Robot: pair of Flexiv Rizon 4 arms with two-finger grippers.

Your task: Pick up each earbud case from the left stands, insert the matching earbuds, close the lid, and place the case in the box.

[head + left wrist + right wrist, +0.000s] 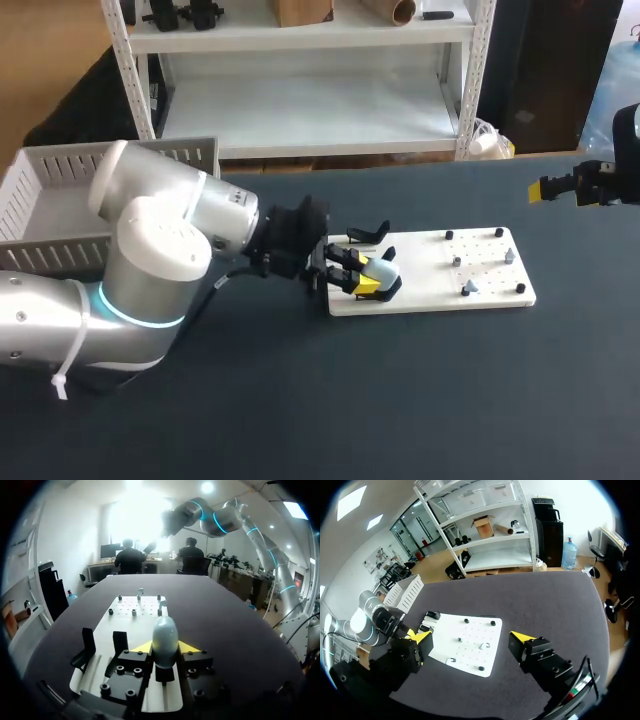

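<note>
The left arm [150, 270], thick and silver with a glowing blue ring at one joint, comes in from the left and lies low over the dark table [300, 410]. Its wrist is turned level, so the left gripper [165, 649] points along the tabletop at the left end of the flat white pegboard plate [440, 300]. Its yellow-tipped fingers [142, 647] stand close together, one against each side of the pale blue egg-shaped earbud case [384, 268], which is pinched between them (in the head view the far finger is mostly hidden behind the case). The case stands upright at the plate's left end, above a black mount; whether it rests on the mount or is lifted off, I cannot tell. Just beside it, on the far side, is a bent black stand [368, 235] with nothing on it.

The right arm is at the table's far right edge, well apart from the plate. The right gripper [471, 637] is raised and points back toward the plate, fingers spread wide with nothing held.

A grey slatted plastic box [40, 200] sits at the table's left, behind the left arm
</note>
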